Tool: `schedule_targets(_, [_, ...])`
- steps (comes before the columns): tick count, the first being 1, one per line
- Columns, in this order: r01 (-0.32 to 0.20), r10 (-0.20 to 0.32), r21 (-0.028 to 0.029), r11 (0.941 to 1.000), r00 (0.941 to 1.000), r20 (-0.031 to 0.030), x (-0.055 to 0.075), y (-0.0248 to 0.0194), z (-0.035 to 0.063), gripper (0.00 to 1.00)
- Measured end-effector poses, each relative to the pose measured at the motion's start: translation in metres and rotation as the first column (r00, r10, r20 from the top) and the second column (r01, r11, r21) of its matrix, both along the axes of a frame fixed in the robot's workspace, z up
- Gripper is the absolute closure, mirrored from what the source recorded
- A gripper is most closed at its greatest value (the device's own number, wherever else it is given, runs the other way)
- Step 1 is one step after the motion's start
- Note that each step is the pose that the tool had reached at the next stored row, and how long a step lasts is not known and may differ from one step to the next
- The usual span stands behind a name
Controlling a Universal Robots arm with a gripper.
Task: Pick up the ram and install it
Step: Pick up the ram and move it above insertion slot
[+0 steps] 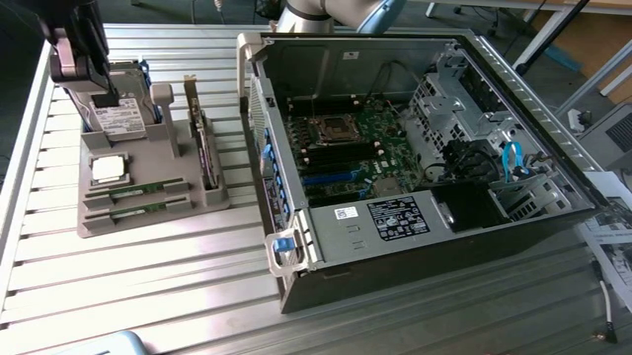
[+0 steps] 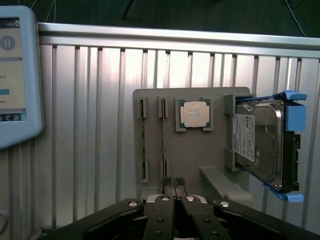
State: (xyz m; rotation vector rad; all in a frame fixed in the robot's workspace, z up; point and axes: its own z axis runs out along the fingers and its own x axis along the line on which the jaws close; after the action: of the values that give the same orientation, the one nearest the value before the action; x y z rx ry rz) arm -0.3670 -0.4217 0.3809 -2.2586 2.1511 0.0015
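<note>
The ram [image 1: 135, 191] stands on its long edge in a near slot of the grey holder [image 1: 148, 225], beside its twin [image 1: 133, 211], at the exterior view's left of the open computer case [image 1: 395, 237]. The tool [image 2: 173, 181], fingers together and empty, hovers over the holder's far end. I judge this the approach step; grasping calls for opening and aligning along the stick.

Open computer case [image 1: 415, 259] and grey parts holder [image 1: 148, 166] set on a ribbed metal counter [image 1: 148, 281]

The case is laid on its side, with the motherboard [image 1: 371, 140] and processor socket [image 1: 328, 130] exposed. In the holder, near the case at the exterior view's left, are kept a silver processor chip [image 1: 106, 168], a hard drive [image 1: 120, 118] in a blue caddy and an upright expansion card [image 1: 200, 140].
</note>
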Motion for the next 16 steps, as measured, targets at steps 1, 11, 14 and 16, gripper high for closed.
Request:
schedule_targets(1, [0.000, 0.000, 0.0000, 1.0000, 1.0000, -0.0021, 0.0000, 0.0000, -0.0003, 0.89])
schedule_targets(11, [0.000, 0.000, -0.0001, 1.0000, 0.9998, -0.0200, 0.0000, 0.0000, -0.0029, 0.89])
schedule_targets(14, [0.000, 0.000, 0.0000, 1.0000, 0.9998, -0.0198, 0.0000, 0.0000, -0.0041, 0.89])
schedule_targets(16, [0.000, 0.000, 0.0000, 1.0000, 0.9998, -0.0199, 0.0000, 0.0000, -0.0065, 0.89])
